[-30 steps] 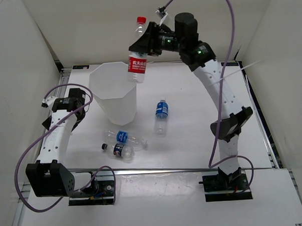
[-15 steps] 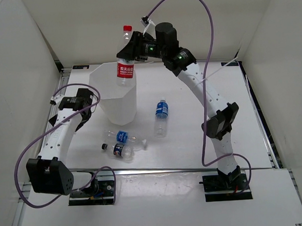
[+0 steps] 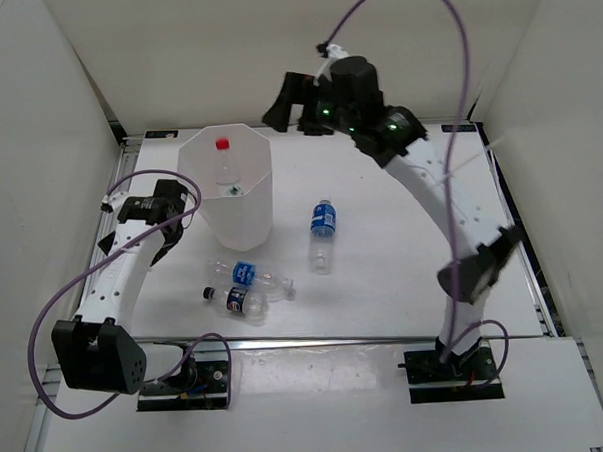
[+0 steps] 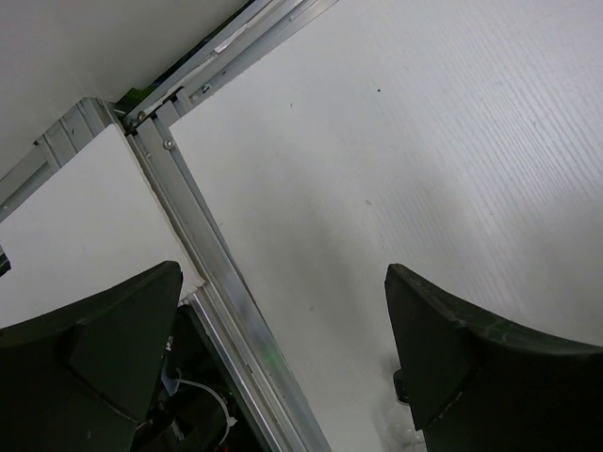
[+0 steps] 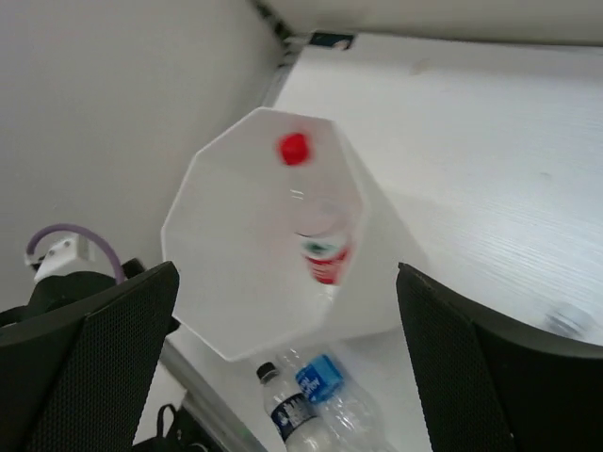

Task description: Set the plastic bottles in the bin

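My right hand (image 3: 287,117) hangs up to the right of the bin, fingers spread wide and holding nothing. The red-capped bottle (image 5: 316,221) is inside the bin, long axis upright, cap up. My left hand (image 4: 283,273) is open over the counter (image 4: 424,141).

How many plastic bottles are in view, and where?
4. Red-capped bottle inside the bin; one blue-labelled bottle lying right of it; second blue-labelled bottle and black-capped bottle side by side in front of the bin. More could hide inside.
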